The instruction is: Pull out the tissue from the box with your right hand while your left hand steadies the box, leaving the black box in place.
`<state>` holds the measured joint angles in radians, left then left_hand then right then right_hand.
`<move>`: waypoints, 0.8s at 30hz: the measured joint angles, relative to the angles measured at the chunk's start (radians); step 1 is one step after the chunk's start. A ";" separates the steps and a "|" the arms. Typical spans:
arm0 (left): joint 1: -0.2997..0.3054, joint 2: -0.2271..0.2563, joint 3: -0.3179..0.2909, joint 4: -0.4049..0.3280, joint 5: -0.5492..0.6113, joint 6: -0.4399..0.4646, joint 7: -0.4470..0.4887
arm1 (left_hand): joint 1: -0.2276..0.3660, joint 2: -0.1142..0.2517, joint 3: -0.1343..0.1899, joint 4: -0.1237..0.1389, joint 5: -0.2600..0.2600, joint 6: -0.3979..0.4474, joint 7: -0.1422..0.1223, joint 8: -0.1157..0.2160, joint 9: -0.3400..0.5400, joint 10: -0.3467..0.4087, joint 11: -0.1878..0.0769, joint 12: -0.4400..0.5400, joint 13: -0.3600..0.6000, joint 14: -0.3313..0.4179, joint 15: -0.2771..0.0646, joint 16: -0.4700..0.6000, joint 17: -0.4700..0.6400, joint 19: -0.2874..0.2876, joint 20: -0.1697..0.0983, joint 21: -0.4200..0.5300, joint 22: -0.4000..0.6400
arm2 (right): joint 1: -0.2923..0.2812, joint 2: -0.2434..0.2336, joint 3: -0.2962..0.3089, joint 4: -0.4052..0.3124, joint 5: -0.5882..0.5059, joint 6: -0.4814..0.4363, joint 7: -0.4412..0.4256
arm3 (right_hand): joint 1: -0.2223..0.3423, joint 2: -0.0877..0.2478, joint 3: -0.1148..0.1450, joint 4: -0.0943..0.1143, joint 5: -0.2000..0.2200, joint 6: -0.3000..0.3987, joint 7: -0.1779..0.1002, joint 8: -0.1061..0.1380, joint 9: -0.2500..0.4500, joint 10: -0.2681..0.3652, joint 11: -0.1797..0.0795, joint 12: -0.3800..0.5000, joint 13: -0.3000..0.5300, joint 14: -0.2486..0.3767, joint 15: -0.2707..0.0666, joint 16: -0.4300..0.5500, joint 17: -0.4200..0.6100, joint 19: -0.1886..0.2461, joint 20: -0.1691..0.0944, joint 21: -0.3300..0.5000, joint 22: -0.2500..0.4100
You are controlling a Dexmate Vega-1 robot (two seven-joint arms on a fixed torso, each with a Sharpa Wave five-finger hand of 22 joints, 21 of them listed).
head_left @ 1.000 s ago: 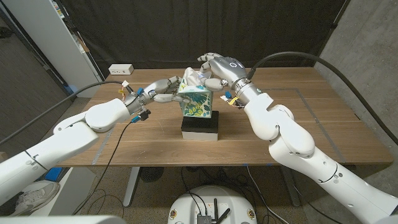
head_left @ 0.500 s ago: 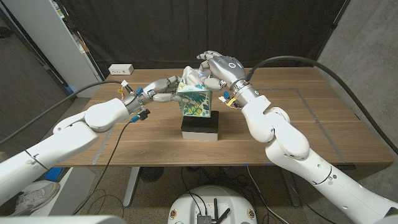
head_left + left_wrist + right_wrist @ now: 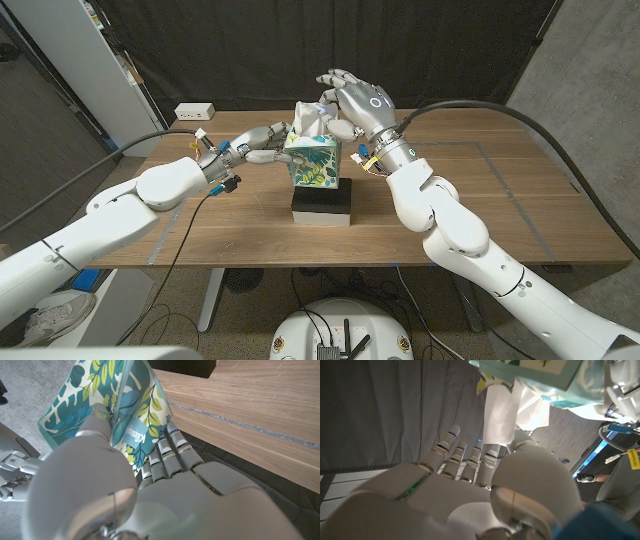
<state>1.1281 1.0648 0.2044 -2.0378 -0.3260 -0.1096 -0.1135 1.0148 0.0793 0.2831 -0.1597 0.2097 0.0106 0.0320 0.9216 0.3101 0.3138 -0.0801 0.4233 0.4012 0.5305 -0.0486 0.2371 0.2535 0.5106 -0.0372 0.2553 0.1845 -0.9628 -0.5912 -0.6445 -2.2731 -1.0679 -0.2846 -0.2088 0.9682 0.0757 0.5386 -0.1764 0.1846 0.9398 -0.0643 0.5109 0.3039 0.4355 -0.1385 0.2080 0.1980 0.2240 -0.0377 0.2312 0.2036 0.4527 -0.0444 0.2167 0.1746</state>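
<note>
**Tissue pinched above the box**

The right hand (image 3: pixel 352 104) held the tissue (image 3: pixel 310 122) above the leaf-print box (image 3: pixel 314 163), which sat on the black box (image 3: pixel 322 206) at mid-table (image 3: pixel 500 200). The left hand (image 3: pixel 262 143) gripped the box's side.

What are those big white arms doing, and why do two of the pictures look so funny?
They are a robot's two arms, each ending in a hand. One picture looks down from the robot's head; the other two come from cameras on its wrists, so they look turned around. On the wooden table a leafy tissue box stands on a black box. The left hand holds the tissue box's side. The right hand pinches the white tissue sticking out of the top.
</note>
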 measured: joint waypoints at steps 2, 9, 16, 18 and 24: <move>-0.003 0.000 0.002 0.001 0.000 0.000 -0.001 | -0.001 0.001 0.000 0.000 -0.001 0.000 0.000 0.000 0.000 0.000 0.000 0.000 0.000 0.000 0.000 0.000 0.000 0.000 0.000 0.000 0.000 | 0.000 0.003 0.001 0.007 -0.001 0.011 -0.033 | 0.000 0.000 -0.001 0.001 0.000 0.000 0.000 0.000 0.000 -0.003 -0.003 0.000 0.000 0.000 0.000 0.000 0.000 0.000 0.000 0.000 0.000; -0.010 0.000 0.007 0.003 -0.001 0.000 -0.004 | -0.002 0.003 0.000 0.000 -0.002 0.000 0.000 0.000 0.000 0.000 0.000 0.000 0.000 0.000 0.000 -0.002 0.000 0.000 0.000 0.000 0.000 | 0.006 0.014 0.009 0.032 0.002 0.036 -0.114 | 0.011 -0.010 -0.008 0.000 -0.004 0.000 0.000 0.008 0.000 0.002 -0.008 0.000 0.000 0.000 0.000 0.000 0.000 0.000 0.000 0.000 0.000; -0.013 0.000 0.011 0.003 -0.001 0.002 -0.004 | -0.002 0.003 0.004 -0.004 -0.002 0.000 0.000 0.000 -0.004 0.000 0.000 -0.006 0.000 0.000 0.000 -0.003 0.000 0.000 0.000 0.000 0.003 | 0.014 0.024 0.016 0.054 0.013 0.053 -0.167 | 0.011 -0.010 -0.015 0.001 -0.004 0.000 0.000 0.008 0.001 0.002 -0.008 0.000 0.000 0.000 0.000 0.000 0.000 0.000 0.000 0.000 0.000; -0.014 0.000 0.011 0.003 -0.001 0.004 -0.004 | -0.002 0.003 0.004 -0.004 -0.002 0.000 0.000 0.001 -0.004 0.000 0.000 -0.006 0.000 0.000 0.000 -0.003 -0.001 0.000 0.000 0.000 0.004 | 0.016 0.026 0.019 0.061 0.018 0.058 -0.186 | 0.011 -0.010 -0.015 0.001 -0.004 0.000 0.000 0.008 0.001 0.002 -0.008 0.000 0.005 0.000 0.000 0.000 0.000 0.000 0.000 0.000 0.000; -0.015 0.000 0.012 0.001 -0.001 0.011 -0.004 | -0.002 0.003 0.004 -0.004 -0.005 0.000 0.000 0.007 -0.005 0.000 0.000 -0.006 0.000 0.002 -0.002 -0.006 -0.001 -0.002 0.002 0.000 0.005 | 0.024 0.032 0.025 0.075 0.028 0.065 -0.215 | 0.011 -0.010 -0.022 0.003 -0.004 0.000 0.000 0.008 0.000 0.009 -0.015 0.000 0.005 0.000 0.000 0.000 0.004 0.000 0.000 0.000 0.000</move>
<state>1.1130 1.0652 0.2168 -2.0373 -0.3265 -0.0987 -0.1171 1.0129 0.0822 0.2866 -0.1637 0.2046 0.0105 0.0320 0.9291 0.3050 0.3138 -0.0802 0.4173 0.4011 0.5327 -0.0508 0.2313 0.2526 0.5089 -0.0354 0.2549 0.1896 -0.9387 -0.5589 -0.6193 -2.1982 -1.0403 -0.2193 -0.4233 0.9796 0.0661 0.5169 -0.1738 0.1810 0.9396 -0.0642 0.5189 0.3044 0.4446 -0.1535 0.2080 0.2026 0.2239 -0.0377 0.2312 0.2072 0.4526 -0.0444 0.2167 0.1745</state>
